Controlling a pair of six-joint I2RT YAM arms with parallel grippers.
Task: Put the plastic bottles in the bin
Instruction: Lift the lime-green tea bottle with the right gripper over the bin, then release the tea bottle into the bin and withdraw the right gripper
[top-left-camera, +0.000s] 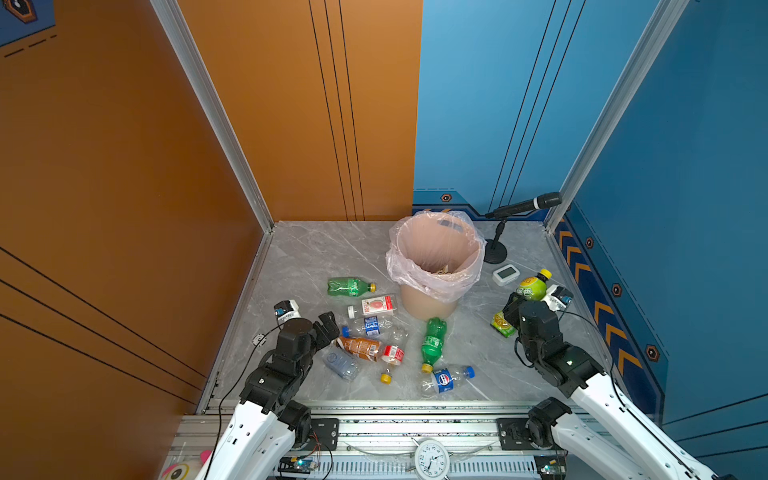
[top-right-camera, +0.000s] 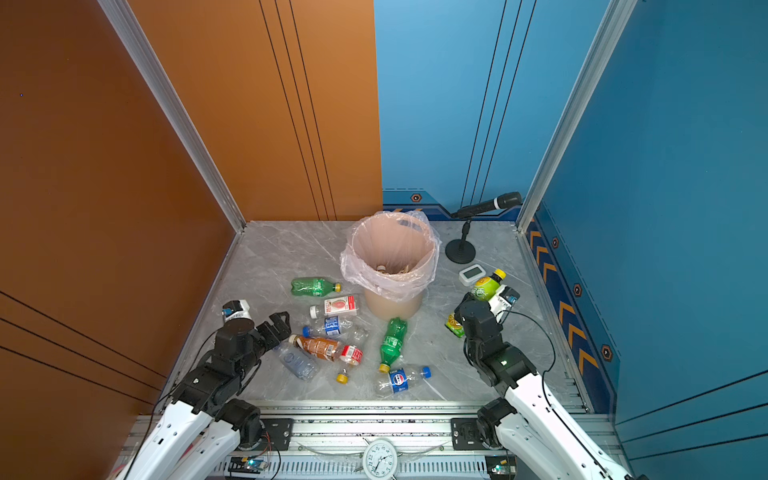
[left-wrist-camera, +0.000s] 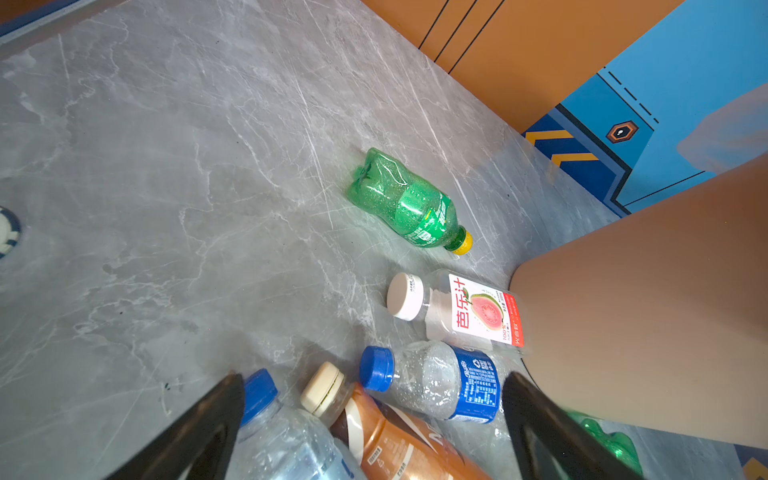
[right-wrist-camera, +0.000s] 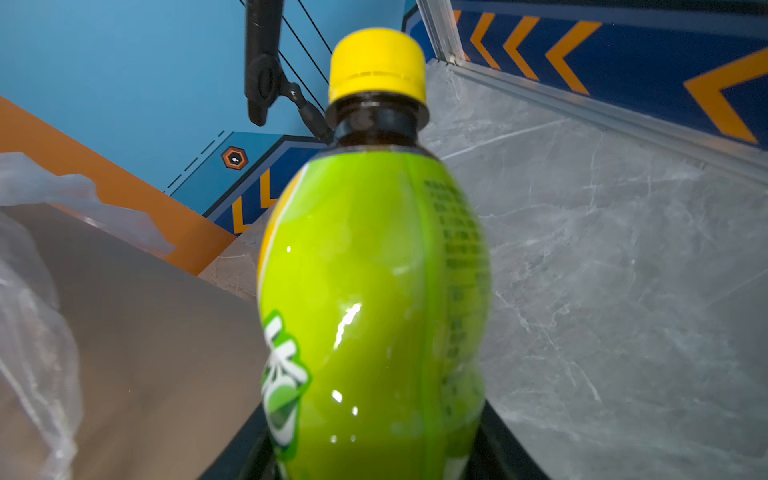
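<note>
Yellow-green, yellow-capped plastic bottle is pinched low on its body between right fingers; judged light, slick, crushable. Left fingers are spread.

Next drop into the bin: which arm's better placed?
Right. Its end effector is shut on the yellow-green bottle, close beside the bin. The left end effector hangs open and empty over the bottle pile.

1. Your right gripper is mostly behind the yellow-green bottle; bottle base cut by the right wrist view's edge.
2. Bin contents too small for you to tell.
3. Brown bottle and clear bottle run off the left wrist view.
4. Clock cropped in both top views.
</note>
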